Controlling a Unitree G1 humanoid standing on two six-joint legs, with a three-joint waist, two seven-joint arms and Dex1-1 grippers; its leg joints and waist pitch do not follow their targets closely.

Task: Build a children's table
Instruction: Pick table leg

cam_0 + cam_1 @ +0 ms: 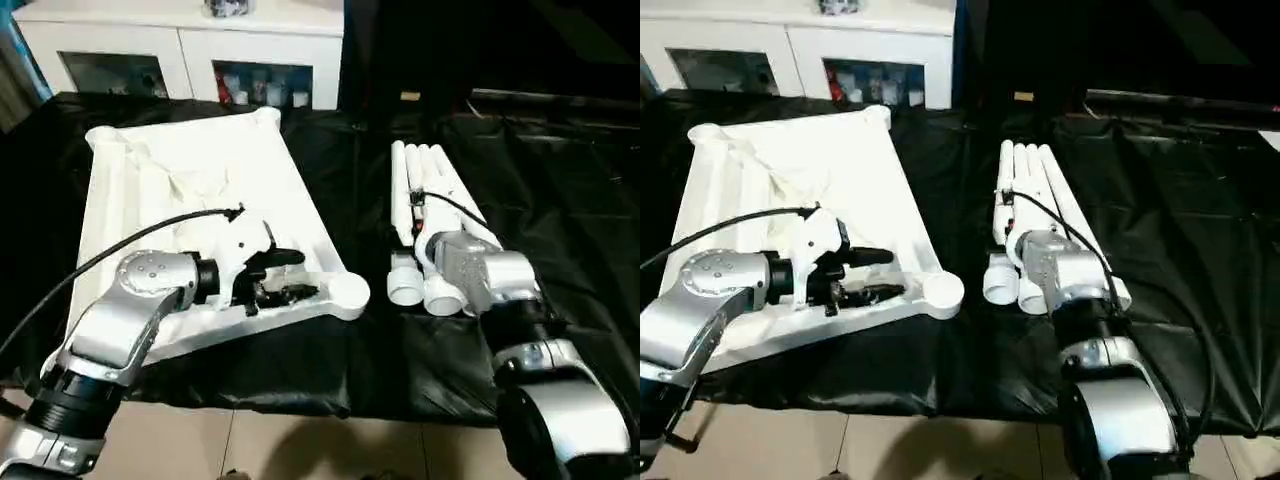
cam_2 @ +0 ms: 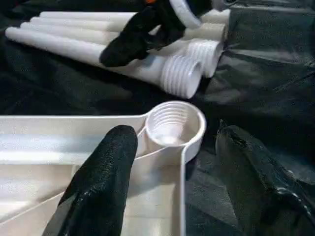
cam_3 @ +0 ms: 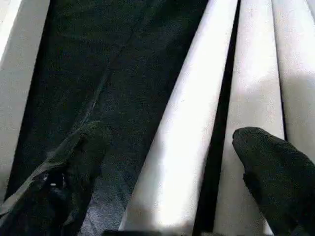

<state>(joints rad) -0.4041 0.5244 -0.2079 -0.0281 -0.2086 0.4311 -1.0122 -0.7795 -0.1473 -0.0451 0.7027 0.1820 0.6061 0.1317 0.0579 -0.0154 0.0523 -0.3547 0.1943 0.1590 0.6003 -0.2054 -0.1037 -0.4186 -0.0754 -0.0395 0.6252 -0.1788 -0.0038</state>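
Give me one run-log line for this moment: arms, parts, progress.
left gripper: open, at tabletop near corner socket | right gripper: open over legs | legs: bundled on black cloth, none fitted

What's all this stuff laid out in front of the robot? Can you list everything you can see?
tabletop: one, white, upside down on the black cloth, on the robot's left.
corner socket: one seen close up, white, round, threaded inside, at the tabletop's near corner.
legs: four, white tubes with threaded ends, side by side on the cloth, on the robot's right.
cloth: one, black, under everything.
cabinet: one, white with glass doors, behind the cloth.
left gripper: black fingers apart, astride the tabletop's rim near the socket.
right gripper: black fingers wide open over the legs.
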